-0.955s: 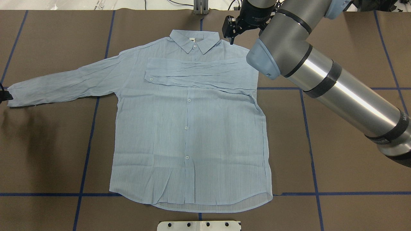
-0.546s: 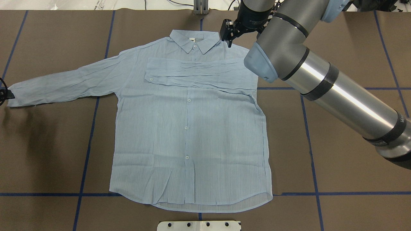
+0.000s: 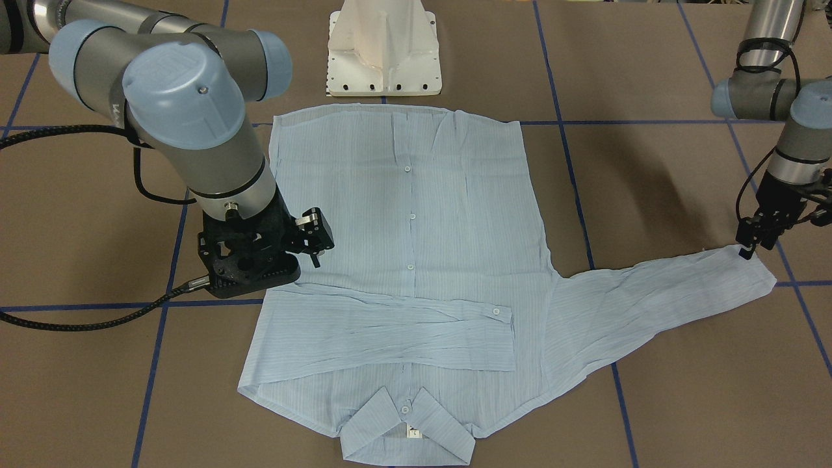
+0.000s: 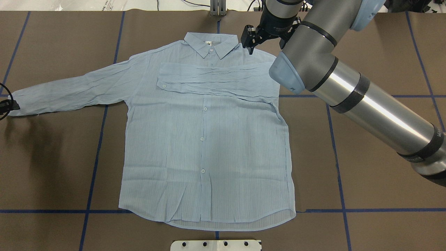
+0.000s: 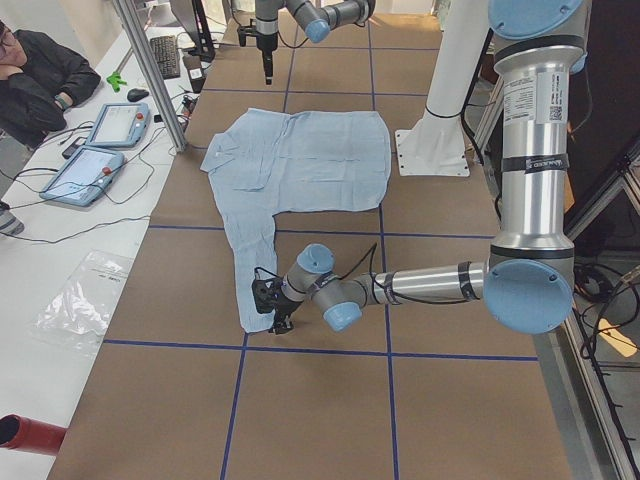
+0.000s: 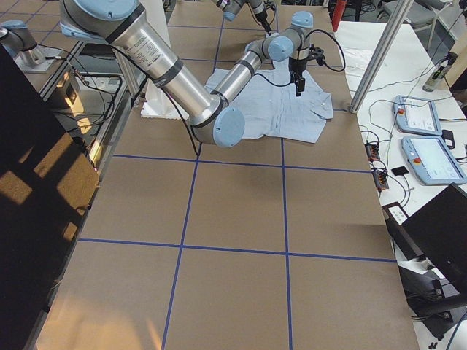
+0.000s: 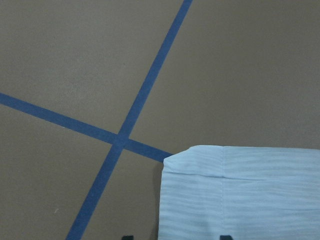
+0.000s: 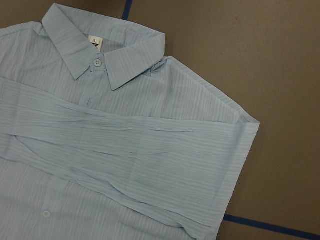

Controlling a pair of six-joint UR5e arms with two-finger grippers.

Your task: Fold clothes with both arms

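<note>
The light blue striped shirt (image 4: 205,139) lies flat and buttoned on the brown table, collar (image 8: 95,50) toward the far edge. One sleeve (image 3: 390,335) is folded across the chest. The other sleeve (image 4: 69,89) stretches straight out to the overhead view's left. My left gripper (image 3: 753,246) hangs low at that sleeve's cuff (image 7: 240,195). It is open, with one fingertip (image 7: 127,236) over bare table and the other over the cuff. My right gripper (image 4: 251,44) hovers over the shoulder beside the collar. It looks open and holds nothing.
The white pedestal base (image 3: 385,58) stands just behind the shirt's hem. Blue tape lines (image 4: 94,157) cross the brown table. Beyond the far edge, a side table holds tablets (image 5: 95,150) with a seated person (image 5: 40,80) beside it. An aluminium post (image 5: 150,70) stands there.
The right gripper wobbled slightly beside the collar, ending about where it was. The left gripper shifted a little at the cuff. The shirt has not moved.
</note>
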